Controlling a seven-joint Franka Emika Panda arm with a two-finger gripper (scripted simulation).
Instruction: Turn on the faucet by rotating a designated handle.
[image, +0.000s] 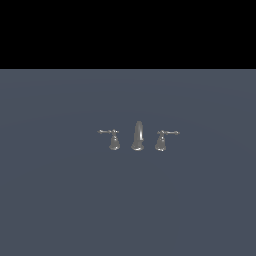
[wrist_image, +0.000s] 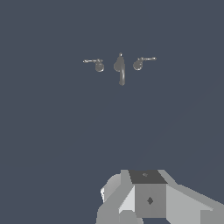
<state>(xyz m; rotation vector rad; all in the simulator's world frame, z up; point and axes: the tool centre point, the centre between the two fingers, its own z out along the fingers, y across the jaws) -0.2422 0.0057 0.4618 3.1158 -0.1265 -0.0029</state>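
- The faucet stands near the middle of a plain blue-grey surface, and it looks very small on it.
- It has three separate pieces in one row: a tall tapered spout in the middle and one lever handle on each side.
- The handle of the task is the one at the exterior view's left. Its thin lever goes out sideways toward the exterior view's left, away from the spout, and its bell-shaped base stands on the surface.
- The twin handle is at the exterior view's right of the spout, and its lever points to the exterior view's right.
- The three pieces are close to each other but do not touch.
- In the wrist view the same set is seen from above: the handle, the spout and the twin handle.
- The robot arm does not show in the exterior view.
- In the wrist view only a white and grey part of the gripper shows, well apart from the faucet.
- The fingers of the tool are not seen clearly in any picture, so I cannot tell if the tool is open or closed.
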